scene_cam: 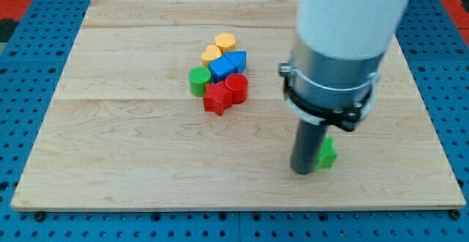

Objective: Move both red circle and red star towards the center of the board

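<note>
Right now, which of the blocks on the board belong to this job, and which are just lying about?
Job:
- red plastic circle block
- red plastic star block, touching it
- my tip, toward the view's lower right, apart from both

Lying about:
- green round block
- blue cube block
- blue triangular block
- two yellow blocks
- small green block beside my tip

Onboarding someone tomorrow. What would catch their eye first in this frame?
The big white and grey arm fills the view's upper right, its dark rod ending at my tip beside a green block near the view's bottom right. Left of it, at mid-board, sits a tight cluster: red star and red circle in front, green cylinder, blue blocks and yellow blocks behind.
</note>
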